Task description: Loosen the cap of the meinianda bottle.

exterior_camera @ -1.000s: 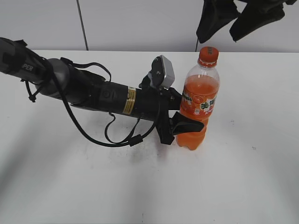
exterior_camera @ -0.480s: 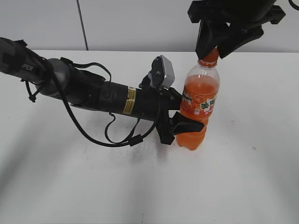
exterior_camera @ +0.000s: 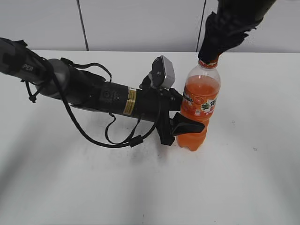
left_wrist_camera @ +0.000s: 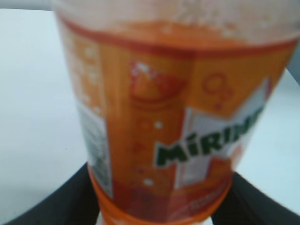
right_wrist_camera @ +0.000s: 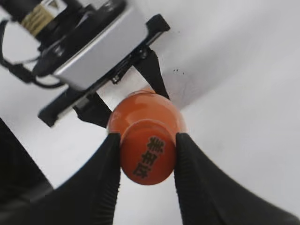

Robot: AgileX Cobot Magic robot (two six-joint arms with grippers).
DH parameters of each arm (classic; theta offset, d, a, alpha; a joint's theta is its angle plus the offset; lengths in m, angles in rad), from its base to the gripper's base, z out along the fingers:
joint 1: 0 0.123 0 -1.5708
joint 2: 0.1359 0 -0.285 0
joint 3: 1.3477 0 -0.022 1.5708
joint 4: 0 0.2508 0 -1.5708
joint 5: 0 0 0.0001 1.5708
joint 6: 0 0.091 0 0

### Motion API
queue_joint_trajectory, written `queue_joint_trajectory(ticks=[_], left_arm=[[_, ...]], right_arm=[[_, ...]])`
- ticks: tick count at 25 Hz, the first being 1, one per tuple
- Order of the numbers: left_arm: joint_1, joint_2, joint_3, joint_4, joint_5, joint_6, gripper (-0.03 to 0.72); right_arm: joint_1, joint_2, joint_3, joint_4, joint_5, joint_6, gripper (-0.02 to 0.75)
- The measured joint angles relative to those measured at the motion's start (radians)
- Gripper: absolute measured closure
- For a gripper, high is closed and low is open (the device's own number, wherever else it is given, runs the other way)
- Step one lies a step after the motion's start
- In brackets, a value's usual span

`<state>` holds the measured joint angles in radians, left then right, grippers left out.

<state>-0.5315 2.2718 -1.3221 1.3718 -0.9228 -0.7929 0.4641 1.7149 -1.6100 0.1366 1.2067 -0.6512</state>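
Orange cap (right_wrist_camera: pixel 148 157): we see it clenched between the right tool's (right_wrist_camera: pixel 146 161) fingers, directly below that wrist.
Bottle (exterior_camera: pixel 198 108): upright on the bench (exterior_camera: pixel 243 178), left tool (exterior_camera: pixel 185 125) grasping its lower body.
Axis: vertical, so we judge the twist runs about it.

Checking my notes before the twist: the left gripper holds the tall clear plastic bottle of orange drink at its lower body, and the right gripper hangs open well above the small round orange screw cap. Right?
Not quite. The right gripper is down at the small round orange screw cap, its fingers against both sides, as the right wrist view shows. The left gripper does hold the tall clear plastic bottle of orange drink at its lower body.
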Motion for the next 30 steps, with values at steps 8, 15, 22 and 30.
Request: queue_joint_trajectory(ticks=[8,15,22,30], left_arm=[[0.000,0.000,-0.001,0.008,0.000,0.001,0.286],[0.000,0.000,-0.003,0.011,0.000,0.000,0.286],[0.000,0.000,-0.003,0.034,-0.018,-0.003,0.286],[0.000,0.000,-0.003,0.040,-0.023,-0.003,0.286]], right_arm=[[0.000,-0.003,0.000,-0.008,-0.001,-0.434,0.475],[0.000,-0.003,0.000,-0.009,-0.001,-0.445,0.458],[0.000,-0.012,0.001,-0.032,-0.005,-0.397,0.172],[0.000,-0.108,0.001,0.048,-0.005,0.189,0.172]])
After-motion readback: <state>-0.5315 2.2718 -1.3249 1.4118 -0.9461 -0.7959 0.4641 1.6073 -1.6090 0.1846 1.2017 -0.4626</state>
